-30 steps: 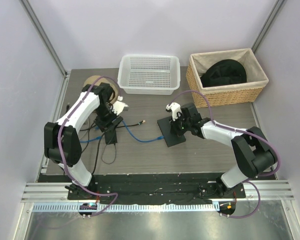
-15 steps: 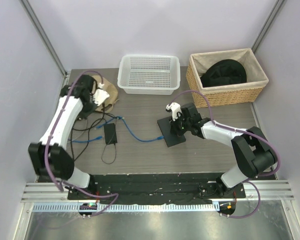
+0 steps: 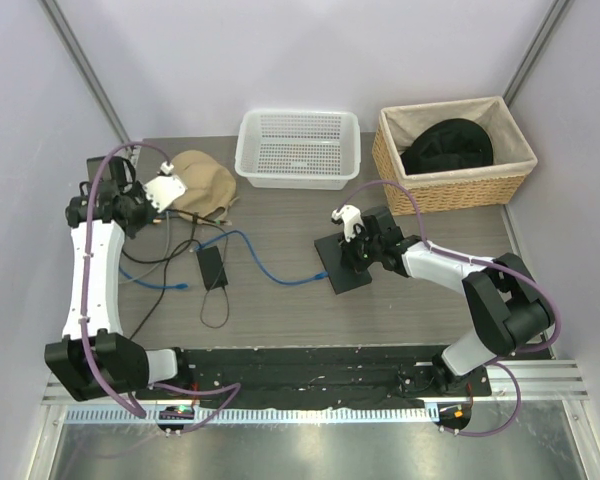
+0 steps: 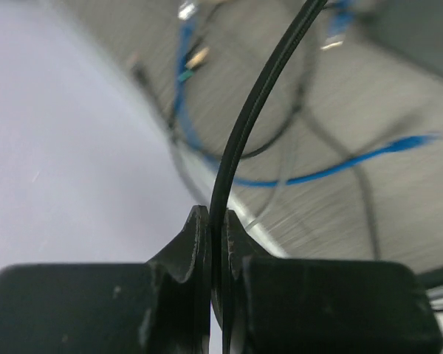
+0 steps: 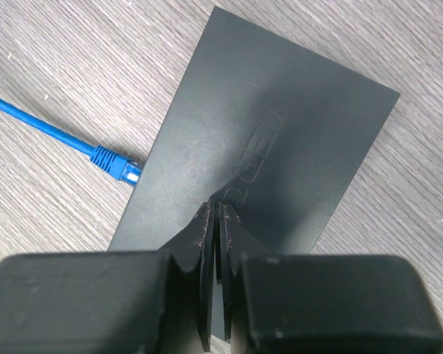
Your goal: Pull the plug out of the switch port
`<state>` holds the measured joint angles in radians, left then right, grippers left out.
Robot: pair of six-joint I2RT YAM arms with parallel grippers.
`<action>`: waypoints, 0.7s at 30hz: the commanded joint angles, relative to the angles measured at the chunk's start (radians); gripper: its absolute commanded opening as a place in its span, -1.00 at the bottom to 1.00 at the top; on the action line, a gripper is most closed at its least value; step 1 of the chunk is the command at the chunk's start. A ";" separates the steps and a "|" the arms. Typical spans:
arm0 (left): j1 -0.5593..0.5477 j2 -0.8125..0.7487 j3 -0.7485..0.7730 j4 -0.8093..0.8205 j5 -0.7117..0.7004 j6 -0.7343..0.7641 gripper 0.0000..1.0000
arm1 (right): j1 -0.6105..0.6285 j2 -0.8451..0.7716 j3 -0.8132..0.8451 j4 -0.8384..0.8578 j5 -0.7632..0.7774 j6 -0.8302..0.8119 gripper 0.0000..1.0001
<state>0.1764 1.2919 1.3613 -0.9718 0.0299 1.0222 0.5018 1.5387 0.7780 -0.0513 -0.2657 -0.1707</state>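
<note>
The switch (image 3: 346, 263) is a flat matte-black box lying mid-table; it fills the right wrist view (image 5: 280, 125). A blue cable's plug (image 5: 117, 165) sits at the switch's left edge, and I cannot tell how deep it is seated; it also shows in the top view (image 3: 321, 273). My right gripper (image 5: 220, 203) is shut, its tips pressed down on the switch's top (image 3: 351, 247). My left gripper (image 3: 152, 207) is at the far left, shut on a thin black cord (image 4: 260, 110) that runs up between the fingers (image 4: 196, 236).
A small black adapter brick (image 3: 212, 267) with black cords and loose blue cables (image 3: 155, 283) lies left of the switch. A tan cloth lump (image 3: 202, 182), a white basket (image 3: 298, 148) and a wicker basket (image 3: 453, 153) stand at the back.
My left arm has swung left and back with the black cord in its gripper, dragging the adapter brick and cords slightly left. The right gripper and switch have not moved.
</note>
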 commanded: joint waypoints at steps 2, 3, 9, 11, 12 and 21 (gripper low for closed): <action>-0.012 -0.043 -0.013 0.001 0.260 -0.093 -1.00 | -0.003 0.001 0.009 -0.016 0.005 -0.010 -0.81; -0.012 -0.042 -0.031 0.090 0.178 -0.287 -1.00 | -0.005 0.001 0.007 -0.015 0.006 -0.009 -0.81; -0.011 -0.020 -0.073 0.379 -0.307 -0.572 -1.00 | -0.005 0.017 0.021 -0.025 0.005 -0.010 -0.81; -0.011 -0.019 -0.102 0.424 -0.346 -0.612 -1.00 | -0.005 0.024 0.026 -0.028 0.002 -0.013 -0.81; -0.012 -0.007 -0.108 0.420 -0.341 -0.625 -0.84 | -0.005 0.026 0.029 -0.030 0.000 -0.015 -0.81; -0.060 -0.016 -0.007 0.306 0.375 -0.810 0.43 | -0.005 0.026 0.029 -0.022 0.010 -0.016 -0.81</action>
<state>0.1570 1.3266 1.2694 -0.6895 -0.0780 0.3317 0.5011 1.5513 0.7914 -0.0532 -0.2676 -0.1780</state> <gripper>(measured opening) 0.655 0.095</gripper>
